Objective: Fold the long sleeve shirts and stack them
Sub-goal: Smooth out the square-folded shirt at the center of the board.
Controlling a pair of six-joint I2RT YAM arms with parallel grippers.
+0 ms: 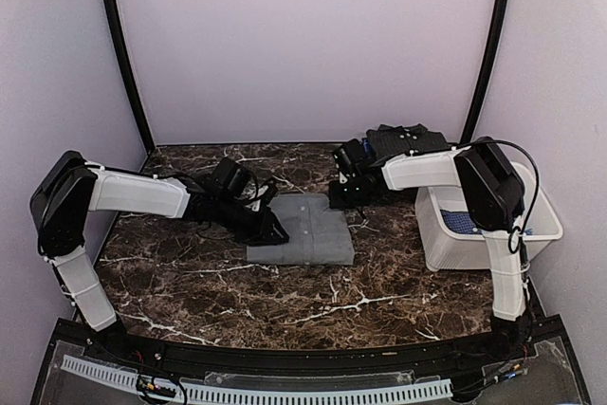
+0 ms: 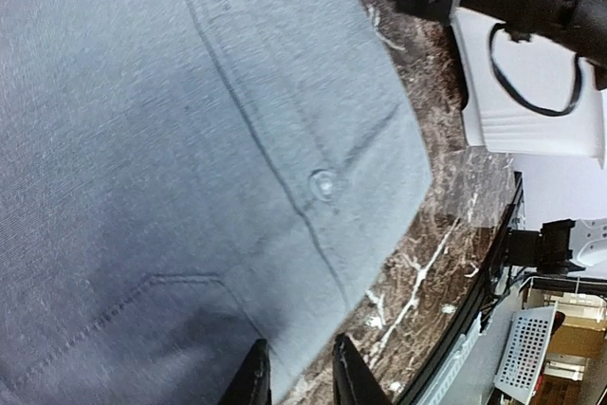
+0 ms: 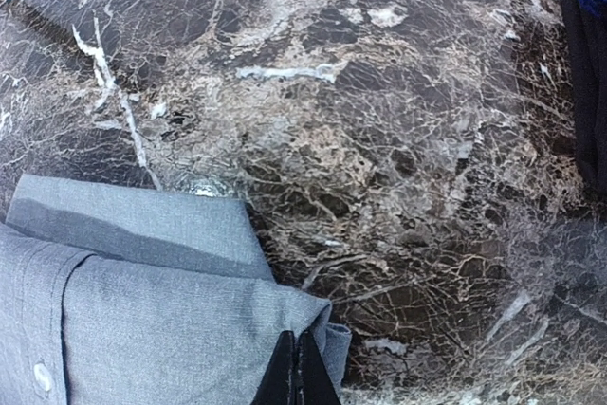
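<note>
Shirts: grey shirt (image 1: 305, 230) lies folded flat, middle of the top view; blue shirt (image 1: 462, 222) sits in the white tub (image 1: 453, 253), right side.
Left claw (image 2: 299, 359): fingers a little apart, over the grey shirt's edge.
Right claw (image 3: 297, 346): fingers pressed together, touching the grey shirt's corner.

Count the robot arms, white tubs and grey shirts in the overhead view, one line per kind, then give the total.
Robot arms: 2 (left arm, right arm)
White tubs: 1
Grey shirts: 1
Total: 4
</note>
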